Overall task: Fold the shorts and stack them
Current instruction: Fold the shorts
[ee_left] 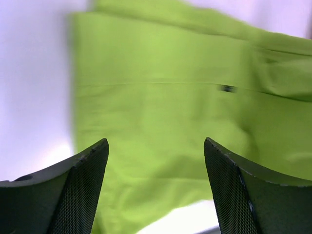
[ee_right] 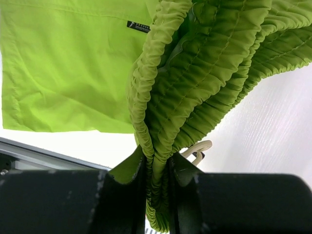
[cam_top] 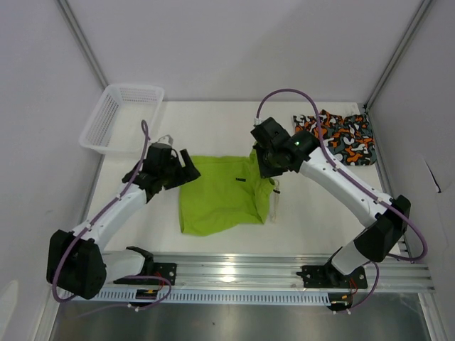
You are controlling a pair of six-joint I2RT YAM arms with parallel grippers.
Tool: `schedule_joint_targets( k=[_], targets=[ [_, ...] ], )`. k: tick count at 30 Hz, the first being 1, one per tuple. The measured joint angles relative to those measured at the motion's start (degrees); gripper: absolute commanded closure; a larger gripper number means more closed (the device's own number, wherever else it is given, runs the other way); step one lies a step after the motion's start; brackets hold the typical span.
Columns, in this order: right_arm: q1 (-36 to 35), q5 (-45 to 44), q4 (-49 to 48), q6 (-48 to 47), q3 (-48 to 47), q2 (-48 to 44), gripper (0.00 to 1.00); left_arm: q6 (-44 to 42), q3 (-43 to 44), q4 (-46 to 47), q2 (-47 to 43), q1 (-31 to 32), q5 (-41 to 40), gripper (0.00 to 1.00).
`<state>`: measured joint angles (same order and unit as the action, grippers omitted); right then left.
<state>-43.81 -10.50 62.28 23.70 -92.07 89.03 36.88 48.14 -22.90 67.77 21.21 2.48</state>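
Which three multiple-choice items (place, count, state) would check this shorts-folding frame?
1. Where on the white table do the orange, black, grey and white camo-print fabric shorts lie?
A far right corner
B near left corner
C centre

2. How many pairs of shorts show?
A one
B two
C three

3. The jaws of the right gripper are:
A wide open
B shut on nothing
C shut on the plain lime green fabric shorts

1 A: the top view shows them there.
2 B: camo and green only.
3 C: the right wrist view shows the waistband pinched.
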Motion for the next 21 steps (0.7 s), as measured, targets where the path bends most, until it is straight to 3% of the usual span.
schedule_joint_targets(
  k=[5,10,16,21],
  targets=[
    [-0.72,-0.24,0.00,-0.50,-0.24,2.43,1.00,-1.90,-8.28,-0.85,1.57,-10.03,1.53,0.19],
    [-1.73,-0.83,0.02,-0.90,-0.35,4.13,1.00,-1.97,-10.34,1.31,3.58,-11.78,1.75,0.21],
    [-3.34,-2.60,0.48,-0.85,-1.62,5.64,1.00,-2.23,-11.89,7.85,8.41,-13.38,2.19,0.50],
    [-5.77,-5.55,2.43,-0.57,-5.70,9.27,1.00,-2.45,-13.57,11.89,11.28,-13.60,2.62,0.60]
  ],
)
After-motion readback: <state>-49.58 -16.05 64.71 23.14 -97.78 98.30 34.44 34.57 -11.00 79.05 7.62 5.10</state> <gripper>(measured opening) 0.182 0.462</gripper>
